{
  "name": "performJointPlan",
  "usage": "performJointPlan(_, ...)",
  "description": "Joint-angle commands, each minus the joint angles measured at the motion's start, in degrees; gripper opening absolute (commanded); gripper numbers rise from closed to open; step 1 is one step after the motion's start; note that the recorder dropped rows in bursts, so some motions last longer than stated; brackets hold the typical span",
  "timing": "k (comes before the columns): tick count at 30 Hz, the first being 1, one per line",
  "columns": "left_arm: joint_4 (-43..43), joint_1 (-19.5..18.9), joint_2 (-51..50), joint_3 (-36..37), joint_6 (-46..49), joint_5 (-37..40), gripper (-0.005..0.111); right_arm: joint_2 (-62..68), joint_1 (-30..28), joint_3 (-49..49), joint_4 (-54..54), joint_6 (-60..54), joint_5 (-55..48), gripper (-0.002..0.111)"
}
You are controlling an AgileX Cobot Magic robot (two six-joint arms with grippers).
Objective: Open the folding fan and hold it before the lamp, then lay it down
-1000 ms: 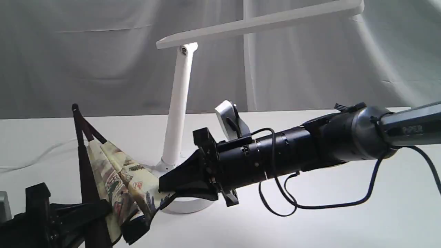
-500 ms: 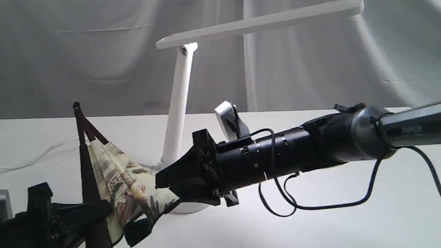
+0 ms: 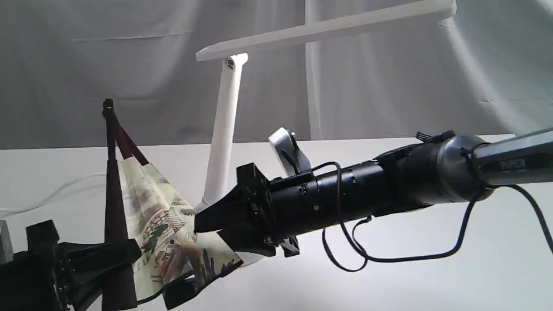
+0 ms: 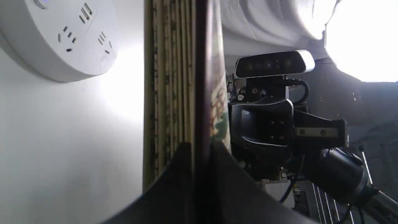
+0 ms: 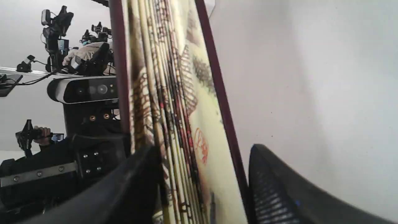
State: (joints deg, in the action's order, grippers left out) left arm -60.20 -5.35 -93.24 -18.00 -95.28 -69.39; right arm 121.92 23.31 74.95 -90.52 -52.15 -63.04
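Exterior view: beside the lamp (image 3: 224, 129), the folding fan (image 3: 160, 211) is now held higher and spread wider, yet only partly opened. It is clamped at one edge by the left gripper (image 4: 200, 149); the right gripper (image 5: 203, 155) is widened, released around the pleats.

- Exterior view: set low, near the level of the table (image 3: 389, 280), facing across it toward the grey curtain (image 3: 108, 65). The right arm (image 3: 367, 198) fills the near foreground.
- Left wrist view: close behind the left gripper (image 4: 199, 146), looking toward the right wrist camera (image 4: 273, 63).
- Right wrist view: close behind the right gripper (image 5: 203, 148), looking toward the left wrist camera (image 5: 84, 89).
- Shared: all three views show the folding fan (image 3: 168, 224); the exterior and left wrist views both show the lamp (image 3: 224, 129).
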Motion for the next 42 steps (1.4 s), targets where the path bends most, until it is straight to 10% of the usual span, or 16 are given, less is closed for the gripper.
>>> performJointPlan(1,-0.3,0.0,0.7,-0.3,-0.9,-0.6,0.0,-0.1,0.3,-0.2,-0.7,-0.5,0.0,0.046)
performJointPlan(24,-3.7,-0.1,2.6,-0.3,-1.9,-0.6,0.0,3.1,0.7,-0.2,-1.8,-3.4,-6.9,0.025)
performJointPlan(30,-7.8,-5.0,2.6,-0.3,-3.6,-0.6,0.0,3.1,0.5,-0.2,3.1,-3.5,-6.9,0.0)
performJointPlan(42,-20.3,-12.0,2.6,-0.3,-9.9,-0.6,0.0,3.0,0.5,-0.2,5.9,-3.5,-6.9,0.0)
